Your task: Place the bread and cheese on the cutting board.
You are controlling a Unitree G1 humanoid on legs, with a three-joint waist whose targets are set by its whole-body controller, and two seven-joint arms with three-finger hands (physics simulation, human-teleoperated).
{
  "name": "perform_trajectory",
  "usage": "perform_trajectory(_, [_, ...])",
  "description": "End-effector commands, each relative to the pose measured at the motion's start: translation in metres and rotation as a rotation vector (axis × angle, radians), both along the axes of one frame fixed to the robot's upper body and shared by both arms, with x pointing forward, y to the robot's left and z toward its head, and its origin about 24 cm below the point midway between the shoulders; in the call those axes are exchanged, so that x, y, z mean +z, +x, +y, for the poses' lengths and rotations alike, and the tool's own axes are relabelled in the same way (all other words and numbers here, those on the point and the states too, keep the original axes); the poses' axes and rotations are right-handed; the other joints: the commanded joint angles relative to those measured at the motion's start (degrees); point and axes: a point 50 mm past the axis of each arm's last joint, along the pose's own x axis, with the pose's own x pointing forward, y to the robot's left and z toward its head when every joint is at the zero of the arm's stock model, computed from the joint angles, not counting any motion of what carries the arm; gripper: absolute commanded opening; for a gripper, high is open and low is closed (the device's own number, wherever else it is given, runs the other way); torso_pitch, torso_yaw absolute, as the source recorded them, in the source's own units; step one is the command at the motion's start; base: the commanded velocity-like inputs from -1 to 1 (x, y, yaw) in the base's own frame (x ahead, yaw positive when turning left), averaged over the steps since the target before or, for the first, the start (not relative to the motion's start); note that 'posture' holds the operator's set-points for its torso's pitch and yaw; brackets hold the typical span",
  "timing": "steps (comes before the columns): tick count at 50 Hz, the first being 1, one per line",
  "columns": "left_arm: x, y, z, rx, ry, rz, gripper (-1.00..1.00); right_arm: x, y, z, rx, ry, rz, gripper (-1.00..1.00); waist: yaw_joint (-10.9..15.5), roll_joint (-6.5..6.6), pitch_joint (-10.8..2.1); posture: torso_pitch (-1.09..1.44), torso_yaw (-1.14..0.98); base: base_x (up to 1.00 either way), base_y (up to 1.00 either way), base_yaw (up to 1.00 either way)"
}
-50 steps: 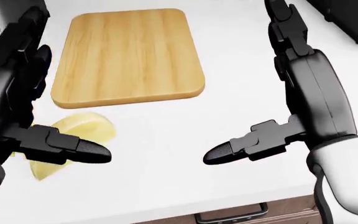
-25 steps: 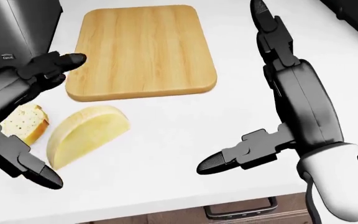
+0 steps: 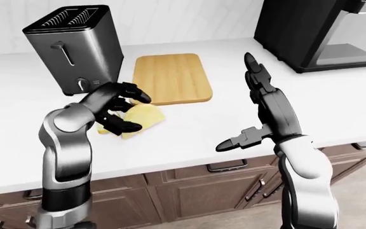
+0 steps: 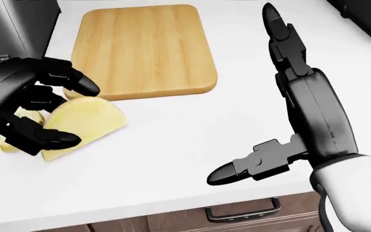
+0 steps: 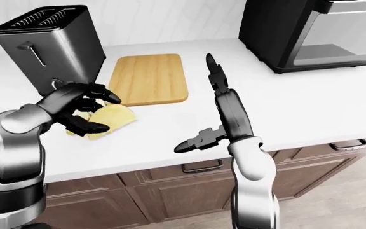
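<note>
Change: left robot hand (image 4: 27, 108) is now curling over the cheese (image 4: 82, 125), hiding most of the bread (image 4: 19, 118).
Right robot hand (image 4: 282, 116): hovering, fingers spread, empty.
Cheese: lying on the bench (image 4: 172, 145), near the cutting board (image 4: 140, 48), off it.
Writing: a small toaster (image 3: 75, 45) label is showing, too blurred to read.

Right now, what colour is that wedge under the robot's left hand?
Pale yellow: the cheese wedge on the white counter, clearest in the head view.

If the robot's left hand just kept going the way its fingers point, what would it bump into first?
Probably the cheese wedge: the left hand hangs over it with open fingers curled toward it, and the white counter lies right beneath. How close the fingertips are is unclear.
</note>
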Motion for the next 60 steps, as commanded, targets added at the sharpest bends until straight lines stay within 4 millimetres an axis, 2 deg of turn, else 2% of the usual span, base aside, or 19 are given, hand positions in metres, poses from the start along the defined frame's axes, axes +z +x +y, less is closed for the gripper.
perform_trajectory(1, [0.006,-0.001,-0.003,-0.029,0.021,-0.015,-0.03,0.013,-0.005,0.002,0.011,-0.005,-0.084,1.00,0.0,0.08,-1.07,0.00,0.00,0.00,0.00,0.00])
perform_trajectory(2, [0.009,0.000,-0.003,-0.021,0.012,-0.024,-0.36,0.013,-0.005,0.002,0.011,-0.005,-0.083,1.00,0.0,0.05,-1.10,0.00,0.00,0.00,0.00,0.00])
perform_trajectory(3, [0.011,0.001,-0.002,-0.018,0.004,-0.034,-1.00,0.013,-0.005,0.002,0.011,-0.005,-0.082,1.00,0.0,0.02,-1.15,0.00,0.00,0.00,0.00,0.00])
perform_trajectory(7, [0.016,0.002,-0.001,-0.010,-0.014,-0.050,-1.00,0.012,-0.005,0.003,0.013,-0.004,-0.081,1.00,0.0,-0.01,-1.35,0.00,0.00,0.00,0.00,0.00])
perform_trajectory(12, [0.032,0.003,0.000,-0.003,-0.064,-0.096,-1.00,0.012,-0.005,0.003,0.014,-0.004,-0.081,1.00,0.0,0.01,-1.29,0.00,0.00,0.00,0.00,0.00])
perform_trajectory(16, [0.058,0.004,-0.001,0.008,-0.121,-0.148,-1.00,0.013,-0.005,0.004,0.018,-0.004,-0.080,1.00,0.0,-0.11,-1.16,0.00,0.00,0.00,0.00,0.00])
perform_trajectory(18, [0.082,0.008,-0.001,0.019,-0.169,-0.195,-1.00,0.013,-0.006,0.005,0.020,-0.003,-0.080,1.00,0.0,-0.19,-1.02,0.00,0.00,0.00,0.00,0.00])
perform_trajectory(21, [0.106,0.011,-0.002,0.023,-0.221,-0.221,-1.00,0.013,-0.006,0.005,0.022,-0.002,-0.079,1.00,0.0,-0.30,-0.87,0.00,0.00,0.00,0.00,0.00])
perform_trajectory(24, [0.127,0.025,-0.005,0.040,-0.266,-0.246,-1.00,0.012,-0.005,0.006,0.025,0.000,-0.076,1.00,0.0,-0.31,-0.67,0.00,0.00,0.00,0.00,0.00])
perform_trajectory(27, [0.134,0.046,-0.013,0.054,-0.283,-0.255,-1.00,0.013,-0.006,0.005,0.026,0.003,-0.078,1.00,0.2,-0.36,-0.67,0.00,0.00,0.00,0.00,0.00])
perform_trajectory(35, [0.122,0.096,-0.044,0.088,-0.225,-0.257,-1.00,0.014,-0.008,0.005,0.028,0.011,-0.079,1.00,0.3,-0.77,-1.07,0.00,0.00,0.00,0.00,0.00])
perform_trajectory(39, [0.122,0.107,-0.053,0.130,-0.259,-0.280,-1.00,0.012,-0.009,0.005,0.029,0.013,-0.076,1.00,0.1,-1.09,-1.28,0.00,0.00,0.00,0.00,0.00])
perform_trajectory(44, [0.117,0.112,-0.062,0.202,-0.255,-0.300,-1.00,0.011,-0.009,0.006,0.032,0.018,-0.074,1.00,-0.2,-1.21,-1.30,0.00,0.00,0.00,0.00,0.00])
perform_trajectory(47, [0.103,0.115,-0.074,0.227,-0.263,-0.309,-1.00,0.007,-0.009,0.007,0.035,0.022,-0.067,1.00,-0.3,-1.14,-1.28,0.00,0.00,0.00,0.00,0.00])
perform_trajectory(50, [0.098,0.115,-0.084,0.246,-0.286,-0.311,-1.00,0.006,-0.010,0.007,0.039,0.026,-0.063,1.00,-0.3,-1.09,-1.42,0.00,0.00,0.00,0.00,0.00])
perform_trajectory(56, [0.092,0.116,-0.085,0.334,-0.293,-0.385,-1.00,0.003,-0.009,0.006,0.037,0.032,-0.058,1.00,-0.5,-1.04,-1.53,0.00,0.00,0.00,0.00,0.00])
perform_trajectory(60, [0.090,0.116,-0.082,0.411,-0.400,-0.396,-1.00,0.002,-0.008,0.006,0.038,0.035,-0.054,1.00,-0.7,-0.93,-1.54,0.00,0.00,0.00,0.00,0.00])
